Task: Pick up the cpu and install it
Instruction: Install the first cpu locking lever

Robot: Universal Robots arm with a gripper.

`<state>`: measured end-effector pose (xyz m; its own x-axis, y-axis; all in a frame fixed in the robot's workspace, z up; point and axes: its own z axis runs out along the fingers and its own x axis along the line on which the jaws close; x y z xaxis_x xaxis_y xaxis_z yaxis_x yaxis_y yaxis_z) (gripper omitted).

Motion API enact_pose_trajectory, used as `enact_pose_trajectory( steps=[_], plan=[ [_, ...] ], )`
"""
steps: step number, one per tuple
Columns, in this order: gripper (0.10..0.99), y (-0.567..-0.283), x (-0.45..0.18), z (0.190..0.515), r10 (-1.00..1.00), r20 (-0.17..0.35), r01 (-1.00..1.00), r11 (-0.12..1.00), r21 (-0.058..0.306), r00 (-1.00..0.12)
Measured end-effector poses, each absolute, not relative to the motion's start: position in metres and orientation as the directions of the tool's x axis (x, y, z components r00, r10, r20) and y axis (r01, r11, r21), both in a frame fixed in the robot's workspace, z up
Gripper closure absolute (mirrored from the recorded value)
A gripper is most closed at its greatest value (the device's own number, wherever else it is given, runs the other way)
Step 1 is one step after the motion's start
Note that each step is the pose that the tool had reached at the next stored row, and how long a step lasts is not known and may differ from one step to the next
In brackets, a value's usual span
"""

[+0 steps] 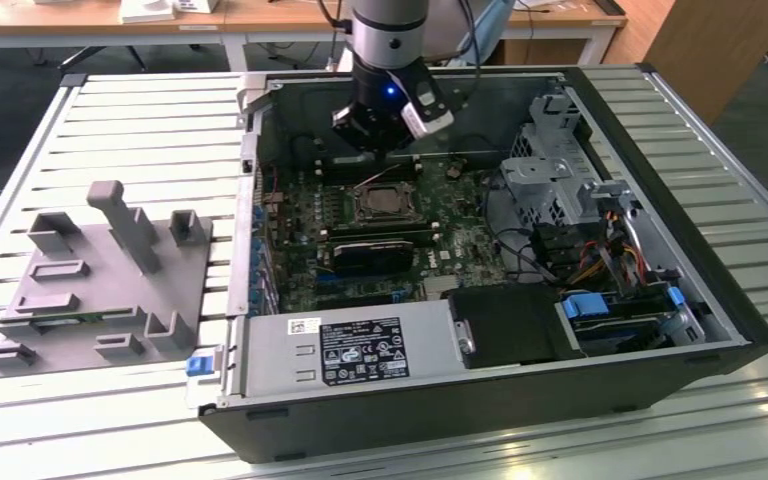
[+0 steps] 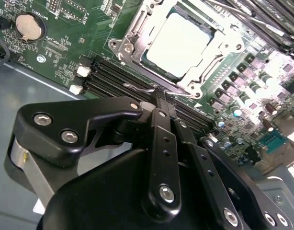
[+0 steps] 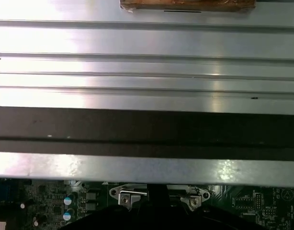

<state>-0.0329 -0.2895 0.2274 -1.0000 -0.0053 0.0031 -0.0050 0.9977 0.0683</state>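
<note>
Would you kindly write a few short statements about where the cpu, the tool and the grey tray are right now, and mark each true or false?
1. The cpu lies in the motherboard socket. True.
2. The tool is holding the cpu. False: its fingers are closed with nothing between them.
3. The grey tray sits inside the computer case. False: it lies outside, at the exterior view's left.
4. The tool hangs above the motherboard. True.

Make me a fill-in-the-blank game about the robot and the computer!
1. The cpu sits in the socket on the green ____.
2. The claw holds ____.
3. In the exterior view, the grey tray lies on the ____ side of the computer case.

Missing words: motherboard; nothing; left
</note>
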Motion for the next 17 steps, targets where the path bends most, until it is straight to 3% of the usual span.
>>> enact_pose_trajectory(
  steps=[17],
  plan=[
    [0.980,-0.287,-0.020,0.211,-0.005,0.003,-0.005,0.998,0.068,-1.000]
  ],
)
